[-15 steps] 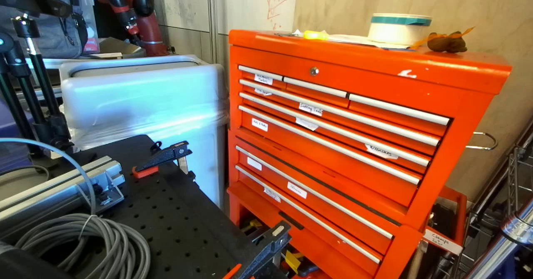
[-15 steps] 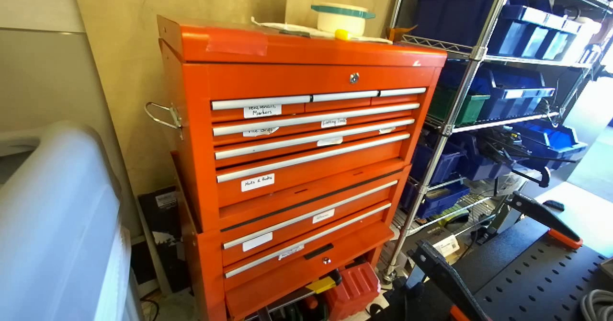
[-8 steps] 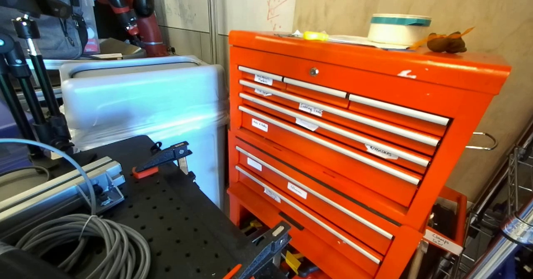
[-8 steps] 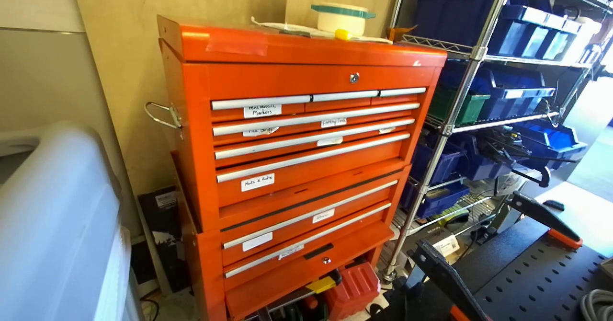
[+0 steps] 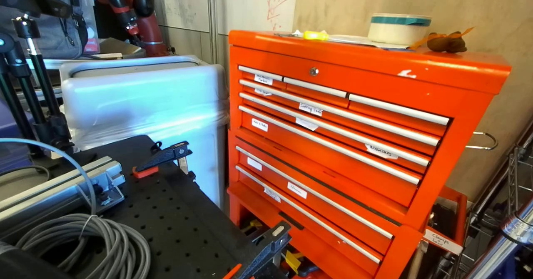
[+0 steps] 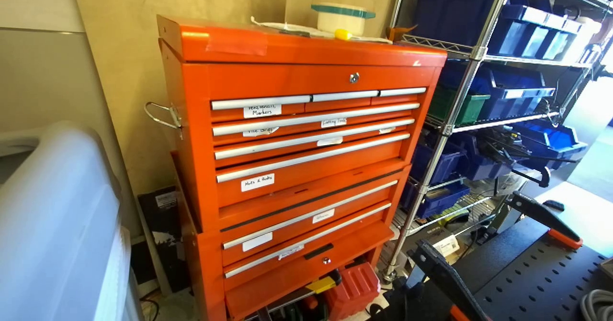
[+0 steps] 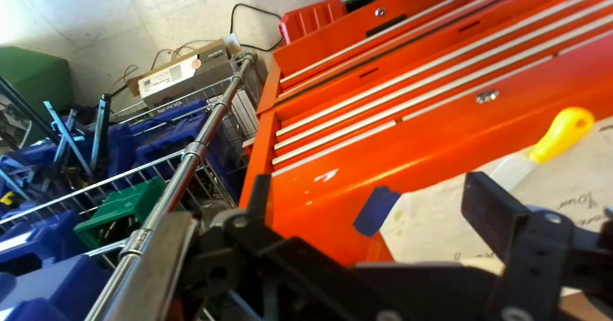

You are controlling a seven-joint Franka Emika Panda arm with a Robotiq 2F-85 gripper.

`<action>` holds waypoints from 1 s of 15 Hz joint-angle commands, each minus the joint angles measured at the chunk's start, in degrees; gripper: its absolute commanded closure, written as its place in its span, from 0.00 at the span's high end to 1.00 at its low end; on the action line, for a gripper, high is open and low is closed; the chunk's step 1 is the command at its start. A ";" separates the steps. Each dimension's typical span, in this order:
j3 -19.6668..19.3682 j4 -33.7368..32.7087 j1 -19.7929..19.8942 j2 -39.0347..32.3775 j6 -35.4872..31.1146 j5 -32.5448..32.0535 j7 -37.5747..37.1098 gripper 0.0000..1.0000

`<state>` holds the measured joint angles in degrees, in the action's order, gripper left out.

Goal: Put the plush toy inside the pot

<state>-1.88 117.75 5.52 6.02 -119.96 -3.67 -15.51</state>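
Note:
The plush toy (image 5: 446,42) is a small dark-brown lump with an orange ribbon. It lies on top of the red tool cabinet, just right of the pot (image 5: 397,31) in an exterior view. The pot is cream with a teal band and also stands in the view from elsewhere (image 6: 341,23); there only an orange-brown scrap (image 6: 401,33) shows beside it. Whether the pot's top is open cannot be told. In the wrist view my gripper (image 7: 376,208) is open and empty above the cabinet top, its fingers wide apart. The plush toy is out of the wrist view. The gripper is outside both exterior views.
The red cabinet (image 5: 354,60) has a pale sheet with writing (image 7: 431,225), blue tape (image 7: 377,211) and a yellow-handled tool (image 7: 565,134) on top. A wire shelf (image 6: 459,96) with blue bins stands beside it. A black perforated table (image 5: 175,212) with clamps is in front.

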 commanded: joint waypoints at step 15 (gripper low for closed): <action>-6.88 -7.33 0.00 -16.95 -18.19 -9.06 -54.02 1.00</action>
<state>-7.33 113.37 6.27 -7.06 -135.55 -12.46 -61.44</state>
